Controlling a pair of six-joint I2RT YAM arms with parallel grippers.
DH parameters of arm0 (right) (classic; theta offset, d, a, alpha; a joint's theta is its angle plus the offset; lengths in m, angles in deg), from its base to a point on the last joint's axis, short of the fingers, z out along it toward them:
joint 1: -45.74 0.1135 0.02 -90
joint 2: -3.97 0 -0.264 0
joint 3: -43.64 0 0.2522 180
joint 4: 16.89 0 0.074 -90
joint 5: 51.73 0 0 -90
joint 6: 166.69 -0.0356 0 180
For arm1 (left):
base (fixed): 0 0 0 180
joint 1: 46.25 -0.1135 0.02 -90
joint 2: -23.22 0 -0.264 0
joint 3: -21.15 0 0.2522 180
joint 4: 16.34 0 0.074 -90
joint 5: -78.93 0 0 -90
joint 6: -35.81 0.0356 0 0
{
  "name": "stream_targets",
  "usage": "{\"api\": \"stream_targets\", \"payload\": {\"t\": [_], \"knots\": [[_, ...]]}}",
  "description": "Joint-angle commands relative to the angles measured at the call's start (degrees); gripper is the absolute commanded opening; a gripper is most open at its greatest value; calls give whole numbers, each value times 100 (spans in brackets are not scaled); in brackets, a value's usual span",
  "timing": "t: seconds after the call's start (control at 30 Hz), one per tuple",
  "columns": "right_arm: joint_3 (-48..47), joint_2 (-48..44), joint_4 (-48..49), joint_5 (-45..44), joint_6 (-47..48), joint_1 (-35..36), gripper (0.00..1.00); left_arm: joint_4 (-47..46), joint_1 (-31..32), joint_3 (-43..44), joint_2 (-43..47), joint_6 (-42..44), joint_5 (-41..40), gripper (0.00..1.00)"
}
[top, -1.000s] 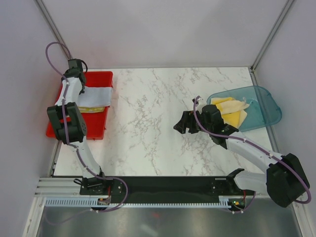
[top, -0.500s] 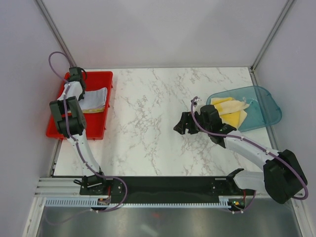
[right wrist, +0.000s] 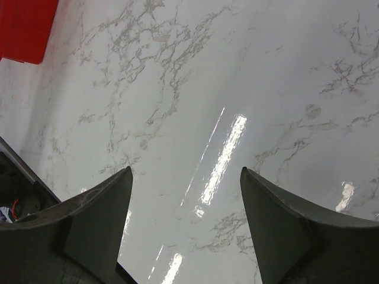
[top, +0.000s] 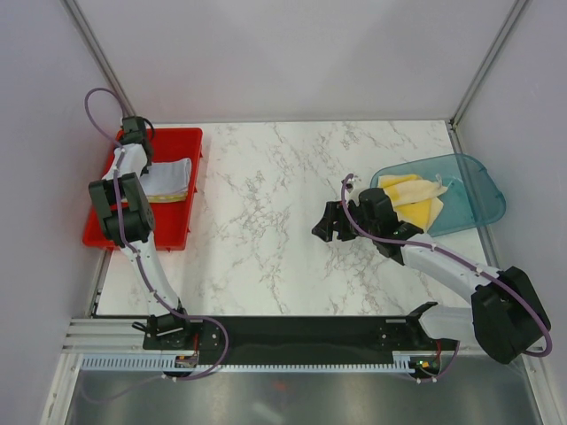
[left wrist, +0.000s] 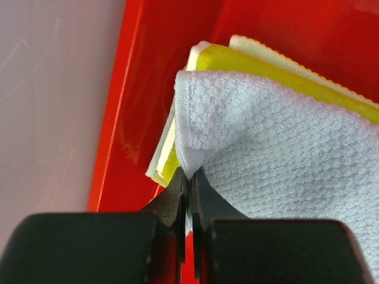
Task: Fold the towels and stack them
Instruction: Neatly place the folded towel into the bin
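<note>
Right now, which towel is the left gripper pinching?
The white-grey towel, topmost in the red tray: the left gripper is shut on its corner. The yellow towel lies beneath, ungripped.

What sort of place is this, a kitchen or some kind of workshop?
Most likely a robot test booth: plain walls with metal posts enclose a marble-look table, two robot arms are bolted at its near edge, and the left one's fingers pinch a grey towel in a red tray.

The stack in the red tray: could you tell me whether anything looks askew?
The white towel on top sits off-square, its corner pinched in the shut left tool; the yellow towel and a cream edge poke out beyond it.
</note>
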State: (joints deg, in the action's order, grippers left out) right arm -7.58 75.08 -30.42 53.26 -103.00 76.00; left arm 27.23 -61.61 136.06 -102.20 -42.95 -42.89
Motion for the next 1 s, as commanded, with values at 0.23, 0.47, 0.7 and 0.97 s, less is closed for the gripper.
{"api": "stream_targets", "payload": {"t": [0.23, 0.47, 0.7, 0.97], "knots": [[-254, 17, 47, -48, 108, 24, 82, -256, -73, 345, 308, 317, -457, 2], [-236, 8, 21, -74, 143, 32, 82, -282, -169, 423, 142, 229, -432, 2], [-271, 131, 56, -110, 134, 24, 82, -247, -187, 573, -43, 124, -255, 5], [-298, 157, 47, -145, 117, 15, 82, -194, -117, 565, 237, 27, -264, 67]]}}
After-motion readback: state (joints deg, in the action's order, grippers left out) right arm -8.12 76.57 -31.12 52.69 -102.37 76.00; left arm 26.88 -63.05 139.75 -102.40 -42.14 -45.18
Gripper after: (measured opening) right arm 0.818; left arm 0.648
